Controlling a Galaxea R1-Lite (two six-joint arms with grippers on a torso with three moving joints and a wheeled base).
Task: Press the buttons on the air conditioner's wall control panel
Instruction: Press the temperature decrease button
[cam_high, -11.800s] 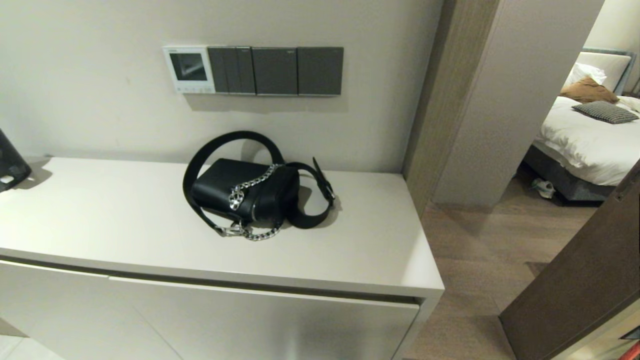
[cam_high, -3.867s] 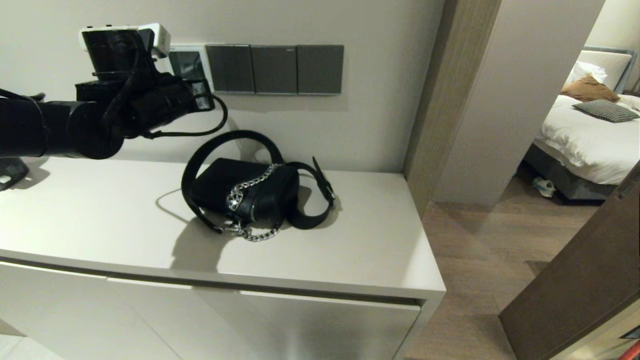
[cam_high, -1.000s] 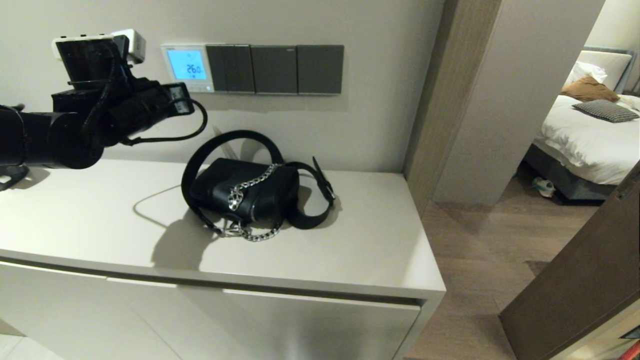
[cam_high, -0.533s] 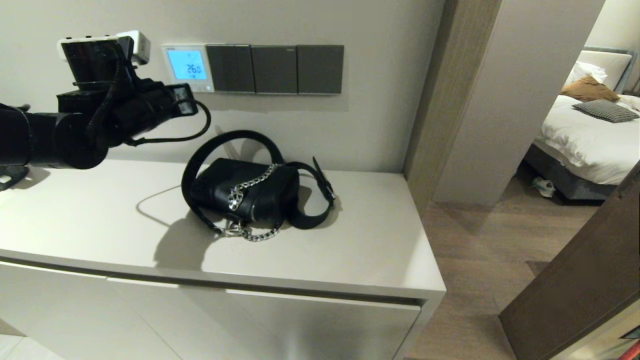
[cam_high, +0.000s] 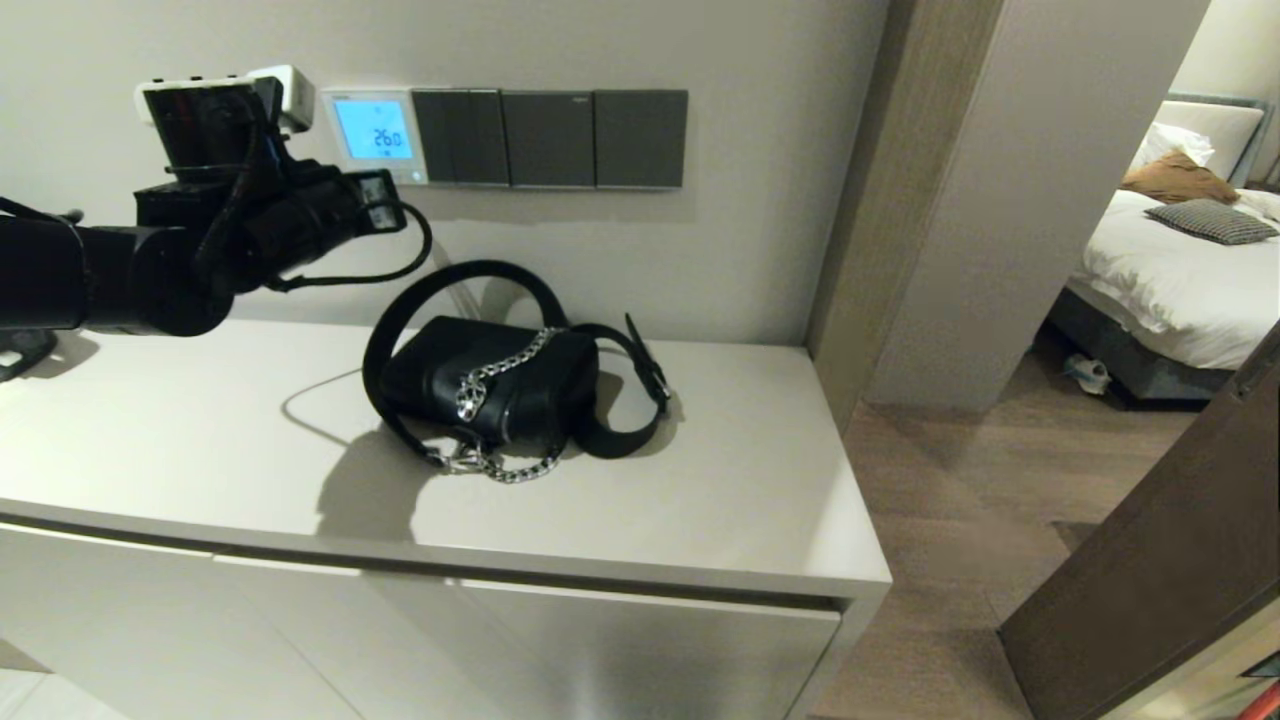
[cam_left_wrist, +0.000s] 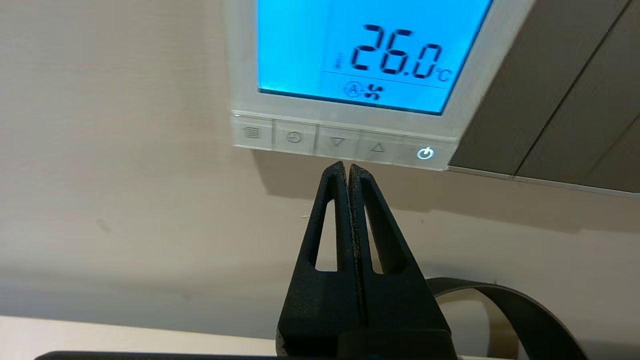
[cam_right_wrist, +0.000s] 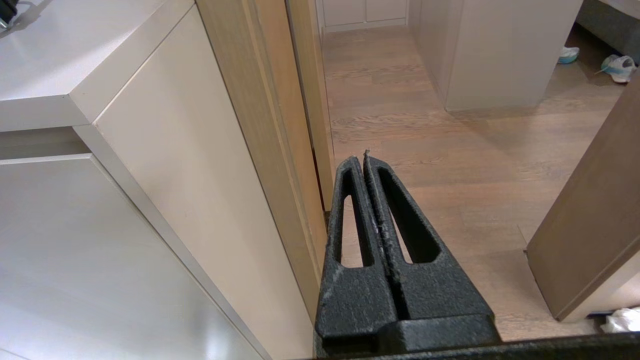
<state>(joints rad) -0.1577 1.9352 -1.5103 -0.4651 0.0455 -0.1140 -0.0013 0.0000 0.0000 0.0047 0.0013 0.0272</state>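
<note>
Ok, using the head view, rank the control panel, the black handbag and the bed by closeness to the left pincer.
1. The control panel, on the wall just beyond the left pincer.
2. The black handbag, lower down on the cabinet top.
3. The bed, far off to the right in the next room.

One air conditioner's wall control panel (cam_high: 374, 137) is showing on the wall, its screen glowing, with five buttons (cam_left_wrist: 337, 142) sitting in a row along its lower edge. Three dark grey switch plates (cam_high: 549, 139) are sitting beside it, and one black handbag (cam_high: 490, 385) is lying on one cabinet top (cam_high: 200, 440). Two grippers are showing: the left gripper (cam_left_wrist: 347, 167) and the right gripper (cam_right_wrist: 361, 160), each with fingers pressed together.
</note>
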